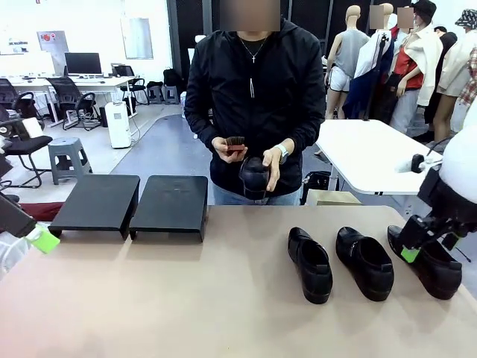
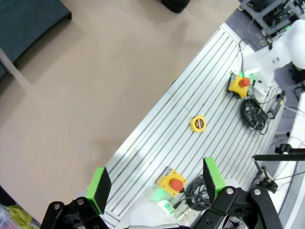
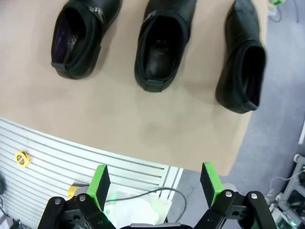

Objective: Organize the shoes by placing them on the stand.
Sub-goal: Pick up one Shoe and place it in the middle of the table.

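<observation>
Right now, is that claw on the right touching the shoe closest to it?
Apart. The right wrist view shows the open right gripper held clear of the nearest shoe, with bare tabletop between its fingers and the shoe.

Front camera looks across the table (image 1: 223, 298); wrist cameras look down on it.

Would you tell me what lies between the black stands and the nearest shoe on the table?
Bare tabletop only, as the front view shows, from the stand to the leftmost shoe.
</observation>
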Robot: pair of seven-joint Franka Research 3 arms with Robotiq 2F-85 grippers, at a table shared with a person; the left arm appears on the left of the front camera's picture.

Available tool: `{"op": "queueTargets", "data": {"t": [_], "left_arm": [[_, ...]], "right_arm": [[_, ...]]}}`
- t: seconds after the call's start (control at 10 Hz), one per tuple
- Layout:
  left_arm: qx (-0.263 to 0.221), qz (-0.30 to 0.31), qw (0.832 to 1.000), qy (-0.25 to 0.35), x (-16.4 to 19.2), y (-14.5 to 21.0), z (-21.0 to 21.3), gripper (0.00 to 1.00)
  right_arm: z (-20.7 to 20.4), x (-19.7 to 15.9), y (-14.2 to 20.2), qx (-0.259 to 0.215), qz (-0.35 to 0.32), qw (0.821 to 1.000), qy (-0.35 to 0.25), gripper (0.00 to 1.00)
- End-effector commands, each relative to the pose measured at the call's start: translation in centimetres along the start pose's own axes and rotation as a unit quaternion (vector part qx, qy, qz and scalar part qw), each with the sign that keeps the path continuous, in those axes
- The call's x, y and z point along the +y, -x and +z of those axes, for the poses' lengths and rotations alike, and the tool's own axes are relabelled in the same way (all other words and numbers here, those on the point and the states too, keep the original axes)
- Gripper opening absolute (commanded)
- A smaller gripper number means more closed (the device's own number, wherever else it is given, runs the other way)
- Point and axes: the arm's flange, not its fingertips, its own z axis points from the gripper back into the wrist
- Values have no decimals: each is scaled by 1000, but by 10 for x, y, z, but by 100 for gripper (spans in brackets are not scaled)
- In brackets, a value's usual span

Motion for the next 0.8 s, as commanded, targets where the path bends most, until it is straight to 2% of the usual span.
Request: {"op": "queueTargets", "data": {"t": [0.0, 0.1, 0.3, 0.4, 0.7], "left_arm": [[-8, -8, 1000, 6, 1, -2, 1, 100], [-8, -8, 1000, 6, 1, -2, 1, 100], [-8, -8, 1000, 6, 1, -2, 1, 100], [-8, -8, 1000, 6, 1, -2, 1, 100], [-8, -8, 1000, 6, 1, -2, 1, 100]], "right_arm": [[-34, -10, -31, 46, 36, 996, -69, 100], [-49, -13, -44, 62, 20, 994, -83, 100], [-80, -17, -65, 122, -33, 990, -56, 100], [-98, -21, -73, 116, -46, 989, -74, 100], [-107, -44, -87, 87, -102, 986, -99, 100]]}}
